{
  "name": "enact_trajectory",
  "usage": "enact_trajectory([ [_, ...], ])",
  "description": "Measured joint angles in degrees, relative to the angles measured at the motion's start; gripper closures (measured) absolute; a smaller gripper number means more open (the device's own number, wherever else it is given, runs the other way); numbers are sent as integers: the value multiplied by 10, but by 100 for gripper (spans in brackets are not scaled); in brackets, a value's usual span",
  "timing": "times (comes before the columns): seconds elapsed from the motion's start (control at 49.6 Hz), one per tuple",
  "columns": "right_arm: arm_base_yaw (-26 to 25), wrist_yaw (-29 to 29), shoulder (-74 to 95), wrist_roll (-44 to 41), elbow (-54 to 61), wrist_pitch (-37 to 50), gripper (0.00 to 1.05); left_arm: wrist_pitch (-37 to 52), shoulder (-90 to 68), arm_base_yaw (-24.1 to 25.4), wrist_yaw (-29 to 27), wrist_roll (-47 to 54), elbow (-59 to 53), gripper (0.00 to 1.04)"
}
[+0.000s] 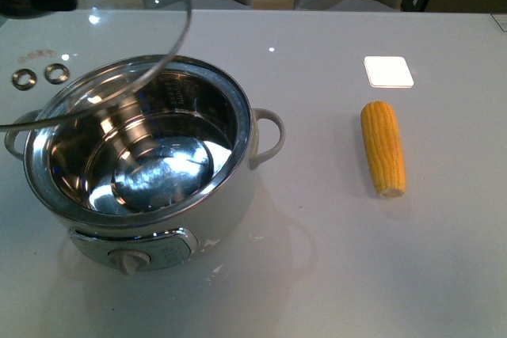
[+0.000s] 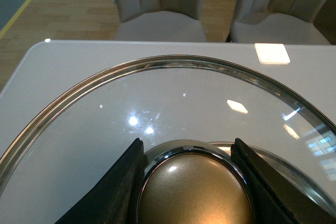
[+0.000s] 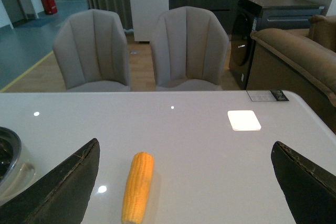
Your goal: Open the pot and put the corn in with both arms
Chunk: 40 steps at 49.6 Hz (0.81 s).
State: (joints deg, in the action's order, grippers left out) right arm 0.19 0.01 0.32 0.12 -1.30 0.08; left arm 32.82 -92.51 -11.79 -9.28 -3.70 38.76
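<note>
The white pot (image 1: 230, 219) stands open at the front left of the table, its steel inner bowl (image 1: 150, 160) empty. My left gripper (image 2: 186, 153) is shut on the golden knob (image 2: 194, 192) of the glass lid (image 1: 150, 5), held tilted above the pot's back left. The lid rim shows in the left wrist view (image 2: 79, 90). The corn (image 1: 383, 148) lies on the table to the right of the pot. In the right wrist view the corn (image 3: 138, 184) lies between my open right gripper's (image 3: 186, 182) fingers, nearer the left finger (image 3: 63, 187). The pot's edge (image 3: 8, 156) shows there too.
A white square reflection (image 1: 388, 71) lies behind the corn; it also shows in the right wrist view (image 3: 243, 120). Two small metal rings (image 1: 40, 75) are on the glass lid at the far left. Grey chairs (image 3: 142, 51) stand beyond the table's far edge.
</note>
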Motion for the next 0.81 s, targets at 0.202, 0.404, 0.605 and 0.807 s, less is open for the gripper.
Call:
enact_trajectory([
  [0.202, 0, 0, 0, 0, 0, 0, 9, 28, -1, 106, 28, 26, -2, 61],
  [0.404, 0, 0, 0, 0, 0, 0, 9, 95, -53, 246, 49, 61, -5, 61],
  [0.605, 0, 0, 0, 0, 0, 0, 9, 167, -135, 341, 55, 80, -23, 61],
  [0.807, 0, 0, 0, 0, 0, 0, 9, 259, -209, 363, 69, 92, -45, 61],
])
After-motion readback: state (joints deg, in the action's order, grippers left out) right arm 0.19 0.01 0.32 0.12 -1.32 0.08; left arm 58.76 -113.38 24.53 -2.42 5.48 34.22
